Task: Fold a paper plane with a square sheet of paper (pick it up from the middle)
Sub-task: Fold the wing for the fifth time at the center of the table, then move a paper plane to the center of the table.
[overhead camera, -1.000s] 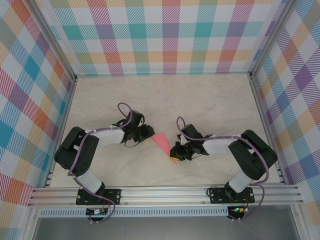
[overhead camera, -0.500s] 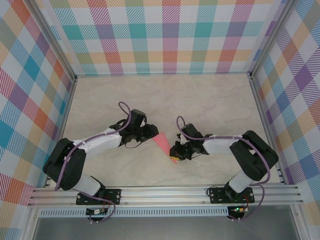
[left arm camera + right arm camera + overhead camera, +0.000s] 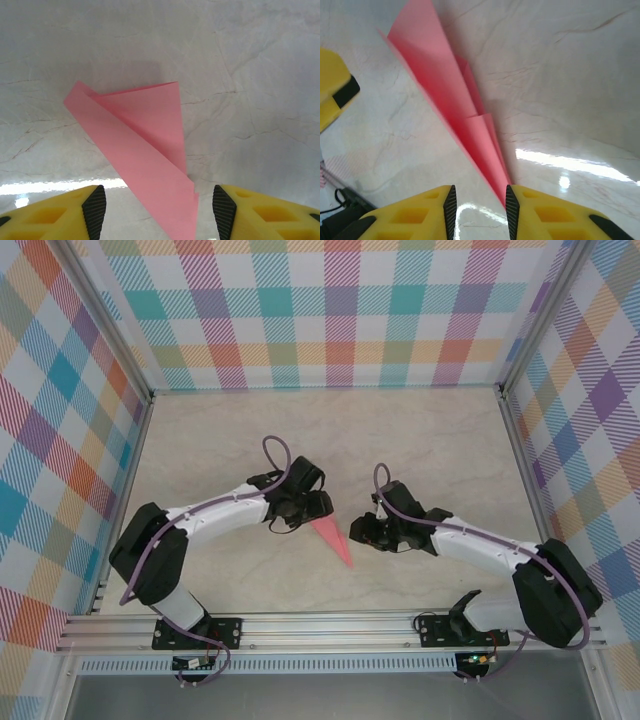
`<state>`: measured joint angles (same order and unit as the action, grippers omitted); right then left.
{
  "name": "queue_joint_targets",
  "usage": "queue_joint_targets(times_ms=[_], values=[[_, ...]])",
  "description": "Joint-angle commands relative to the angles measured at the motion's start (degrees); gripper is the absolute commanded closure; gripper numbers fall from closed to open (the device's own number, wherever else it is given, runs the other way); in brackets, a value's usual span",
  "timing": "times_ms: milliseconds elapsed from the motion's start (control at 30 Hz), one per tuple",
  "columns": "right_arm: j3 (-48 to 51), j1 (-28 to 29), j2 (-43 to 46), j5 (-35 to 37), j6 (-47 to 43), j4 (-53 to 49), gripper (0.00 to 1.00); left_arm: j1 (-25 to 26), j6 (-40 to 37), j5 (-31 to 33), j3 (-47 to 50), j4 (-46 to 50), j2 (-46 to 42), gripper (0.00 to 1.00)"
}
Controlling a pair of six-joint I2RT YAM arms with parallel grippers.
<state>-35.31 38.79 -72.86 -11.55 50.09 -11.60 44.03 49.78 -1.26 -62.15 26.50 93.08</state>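
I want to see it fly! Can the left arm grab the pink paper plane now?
Probably yes. The paper plane lies flat on the table, right between the open jaws of the left gripper, and nothing covers it.

Salmon-pink paper plane, yellow-and-black tool fingers, cream marbled table, pastel plaid walls.

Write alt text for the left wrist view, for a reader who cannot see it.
A creased salmon-pink paper plane lies on the pale marbled table, its near end reaching down between the left tool's yellow, black-padded fingers. The jaws stand open, one on each side of the paper, touching neither edge.
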Motion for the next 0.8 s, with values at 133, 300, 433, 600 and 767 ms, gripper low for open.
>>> queue_joint_targets(times_ms=[133,300,433,600,767], values=[[2.96,-2.56,4.3,4.73,-0.5,-3.47,0.57,3.42,3.25,6.09,-5.55,9.43,3.37,0.36],[3.12,-2.93,4.39,4.29,-0.98,-3.36,0.55,4.51,3.7,5.89,-7.81,10.16,5.77,0.29],[3.64,-2.97,4.55,4.61,-0.61,-2.9,0.54,5.21,3.86,5.83,-10.79,11.54,8.49,0.29],[3.73,-3.01,4.48,4.58,-0.6,-2.89,0.52,5.56,4.31,6.72,-13.63,15.07,11.7,0.34],[3.23,-3.01,3.77,4.02,-1.17,-2.51,0.51,5.55,4.2,6.71,-13.14,15.6,11.78,0.41]])
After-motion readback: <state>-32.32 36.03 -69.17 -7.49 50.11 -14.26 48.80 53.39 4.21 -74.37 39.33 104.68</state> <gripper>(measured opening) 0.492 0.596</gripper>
